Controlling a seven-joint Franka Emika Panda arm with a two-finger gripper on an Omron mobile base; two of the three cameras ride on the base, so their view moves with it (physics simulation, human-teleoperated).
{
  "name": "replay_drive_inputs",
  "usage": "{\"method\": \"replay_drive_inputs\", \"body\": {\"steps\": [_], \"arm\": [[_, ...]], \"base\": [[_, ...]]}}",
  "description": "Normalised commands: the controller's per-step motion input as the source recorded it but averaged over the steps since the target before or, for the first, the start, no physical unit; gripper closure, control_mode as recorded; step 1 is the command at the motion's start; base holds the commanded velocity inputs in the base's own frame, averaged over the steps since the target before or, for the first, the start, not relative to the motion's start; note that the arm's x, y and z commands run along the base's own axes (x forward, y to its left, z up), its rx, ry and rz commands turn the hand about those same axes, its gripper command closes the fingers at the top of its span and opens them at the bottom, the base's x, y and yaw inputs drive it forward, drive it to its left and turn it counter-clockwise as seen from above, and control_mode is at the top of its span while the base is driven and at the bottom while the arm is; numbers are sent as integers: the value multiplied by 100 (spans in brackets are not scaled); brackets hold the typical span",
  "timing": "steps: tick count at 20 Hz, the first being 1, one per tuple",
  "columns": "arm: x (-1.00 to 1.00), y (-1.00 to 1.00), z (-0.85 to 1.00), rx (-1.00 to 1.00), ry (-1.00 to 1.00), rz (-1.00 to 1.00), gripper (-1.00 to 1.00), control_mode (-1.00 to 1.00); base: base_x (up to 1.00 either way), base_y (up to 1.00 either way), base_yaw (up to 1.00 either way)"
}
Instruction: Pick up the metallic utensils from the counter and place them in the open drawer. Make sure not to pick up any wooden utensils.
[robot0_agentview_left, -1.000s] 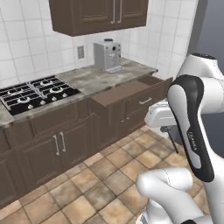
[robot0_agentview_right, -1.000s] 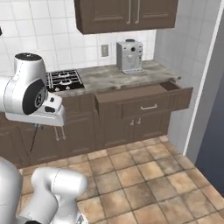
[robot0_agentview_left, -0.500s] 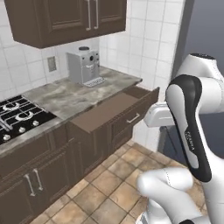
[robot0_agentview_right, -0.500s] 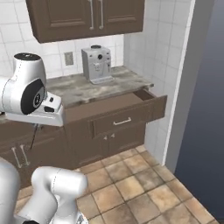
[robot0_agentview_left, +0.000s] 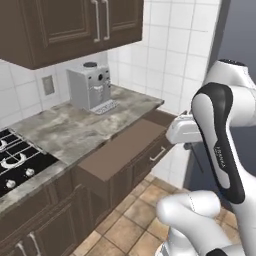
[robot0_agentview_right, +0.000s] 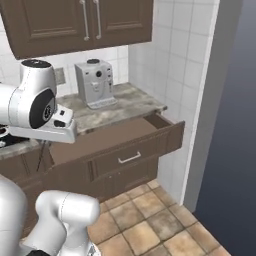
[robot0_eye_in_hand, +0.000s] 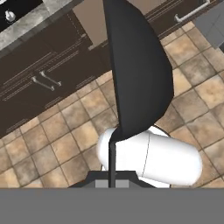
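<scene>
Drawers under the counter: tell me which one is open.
The wide top drawer by the wall end, below the coffee machine; it juts out, brown inside showing. The fronts beneath sit flush.

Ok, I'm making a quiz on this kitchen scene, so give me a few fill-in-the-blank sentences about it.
1. The drawer under the counter stands ____.
2. On the counter, against the tiled wall, stands a grey ____ machine.
3. The drawer's bar handle is ____ in colour.
4. The floor is laid with brown ____.

Missing words: open; coffee; silver; tiles

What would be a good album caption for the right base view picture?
White robot arm beside an open, bare brown drawer under a stone counter holding a grey coffee machine.
</scene>
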Motion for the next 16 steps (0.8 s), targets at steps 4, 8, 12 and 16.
{"method": "replay_drive_inputs", "body": {"steps": [4,8,12,16], "arm": [[0,0,0,0,0,0,100,100],[0,0,0,0,0,0,100,100],[0,0,0,0,0,0,100,100],[0,0,0,0,0,0,100,100]], "base": [[10,86,-40],[7,63,-46],[10,44,-44],[2,34,-38]]}}
